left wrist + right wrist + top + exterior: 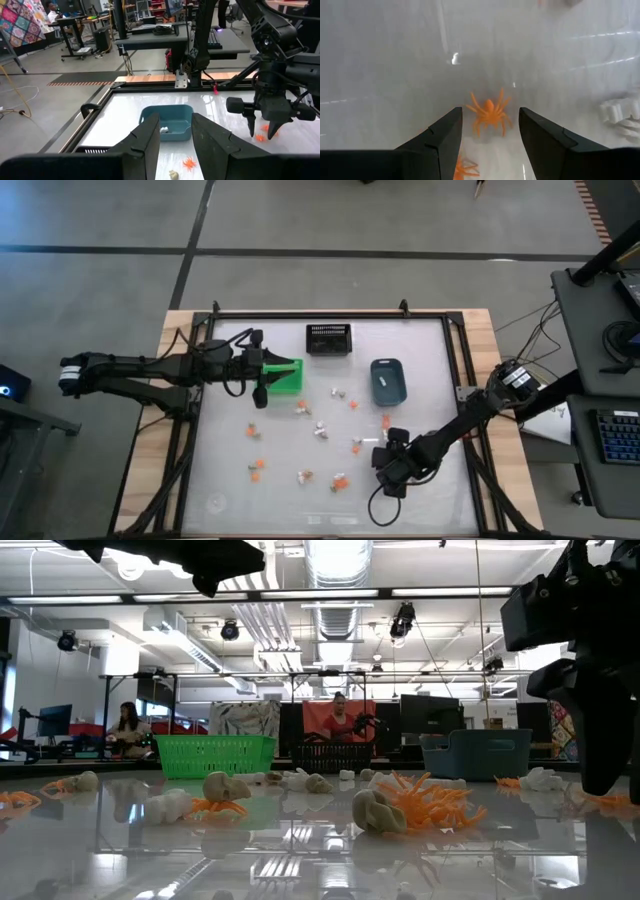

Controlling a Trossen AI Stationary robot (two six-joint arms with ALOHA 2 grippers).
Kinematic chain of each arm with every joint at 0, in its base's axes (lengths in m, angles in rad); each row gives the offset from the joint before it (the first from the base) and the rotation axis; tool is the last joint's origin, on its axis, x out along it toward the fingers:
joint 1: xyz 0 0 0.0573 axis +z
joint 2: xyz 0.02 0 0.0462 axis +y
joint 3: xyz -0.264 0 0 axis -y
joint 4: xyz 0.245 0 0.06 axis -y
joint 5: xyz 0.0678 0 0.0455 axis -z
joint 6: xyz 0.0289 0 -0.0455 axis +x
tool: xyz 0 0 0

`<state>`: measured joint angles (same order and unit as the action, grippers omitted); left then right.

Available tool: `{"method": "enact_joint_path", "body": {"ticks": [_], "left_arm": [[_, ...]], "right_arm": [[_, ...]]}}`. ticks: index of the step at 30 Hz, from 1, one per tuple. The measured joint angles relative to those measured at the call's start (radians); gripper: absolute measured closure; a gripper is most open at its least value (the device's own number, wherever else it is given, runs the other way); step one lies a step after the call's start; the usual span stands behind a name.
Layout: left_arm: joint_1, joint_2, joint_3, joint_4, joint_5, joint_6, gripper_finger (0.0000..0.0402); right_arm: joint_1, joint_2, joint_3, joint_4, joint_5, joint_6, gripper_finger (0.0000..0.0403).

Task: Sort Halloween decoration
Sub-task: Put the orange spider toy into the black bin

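Small orange, white and tan trinkets (318, 428) lie scattered over the white table. My right gripper (390, 448) is open and points down over an orange spider (490, 112), which lies on the table in line with the gap between its fingers, untouched. A second orange spider (465, 170) lies closer in, and a white bony piece (620, 112) lies off to one side. My left gripper (268, 366) is open and hovers by the green bin (283, 377), facing the blue-grey bin (167, 125). That bin holds a white trinket (164, 130).
A black mesh bin (328, 338) stands at the far edge between the green and blue-grey (388, 380) bins. A black frame (330, 314) runs round the table. People sit at desks in the room behind (340, 720). Bare table lies toward the near left corner (225, 500).
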<state>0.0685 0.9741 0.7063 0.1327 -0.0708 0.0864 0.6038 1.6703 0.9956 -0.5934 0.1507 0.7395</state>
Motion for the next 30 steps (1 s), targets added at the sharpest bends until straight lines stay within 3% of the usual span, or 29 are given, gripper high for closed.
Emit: {"method": "enact_joint_path", "body": {"ticks": [16,30], "left_arm": [[0.000,0.000,0.000,0.003,0.000,0.002,0.0306],[0.000,0.000,0.000,0.003,0.000,0.002,0.0306]], "right_arm": [[-0.002,-0.002,-0.043,0.064,0.010,-0.009,0.0219],[-0.002,-0.001,-0.034,0.062,-0.003,-0.044,0.0308]]}}
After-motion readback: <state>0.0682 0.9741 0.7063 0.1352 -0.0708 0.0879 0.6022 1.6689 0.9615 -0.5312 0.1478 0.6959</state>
